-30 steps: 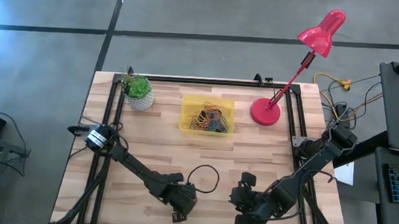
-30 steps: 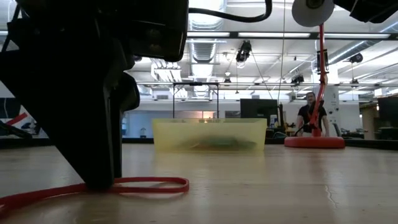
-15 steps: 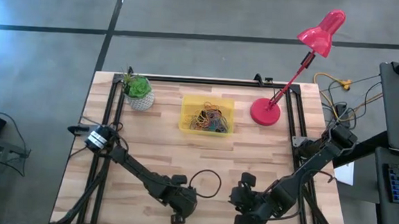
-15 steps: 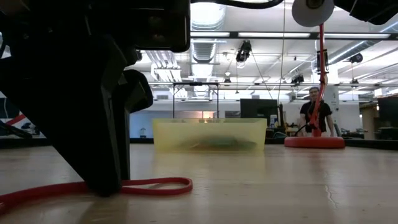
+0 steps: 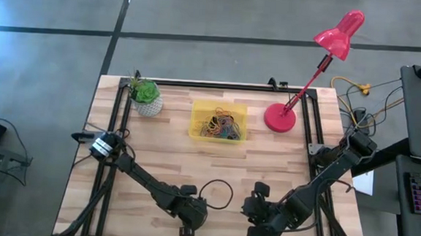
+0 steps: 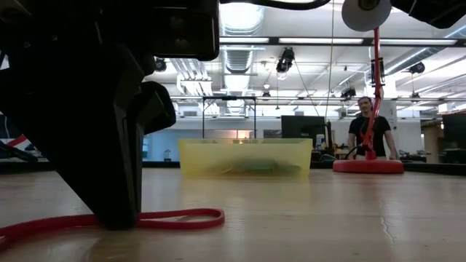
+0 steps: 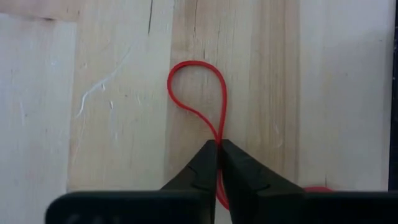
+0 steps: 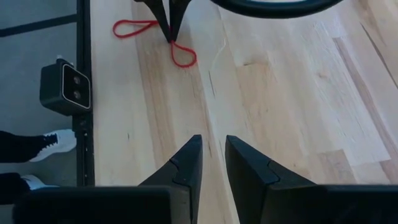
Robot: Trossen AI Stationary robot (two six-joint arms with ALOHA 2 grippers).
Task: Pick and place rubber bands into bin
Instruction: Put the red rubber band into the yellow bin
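A red rubber band [image 7: 196, 87] lies flat on the wood near the table's front edge, squeezed into two loops [image 8: 134, 28]. My left gripper [image 7: 217, 144] stands over it, shut on its middle. My right gripper [image 8: 211, 155] hovers to the right of it, its fingers slightly open with nothing between them. The yellow bin [image 5: 218, 121] stands at the table's far middle and holds several coloured rubber bands. In the low view the band [image 6: 175, 217] runs along the table under the dark left gripper [image 6: 116, 215]. My left gripper pinches the red band at its middle [image 7: 219, 138] between its two fingertips, pressing the loop's two strands together. The fingers come from above, slanting down, and lie across the band. The band rests on the table, one loop on either side of the fingers [image 8: 185, 55].
A thin black cable loop [image 5: 217, 191] lies just beyond the left gripper. A white pot with a green plant [image 5: 146, 98] stands at the far left, and a red lamp's base [image 5: 279, 117] to the right of the bin. A person stands in the room beyond the table [image 6: 370, 131].
My left gripper has stayed over the red band and turned a little about its own axis. The band remains flat on the table, and its right end has shifted slightly.
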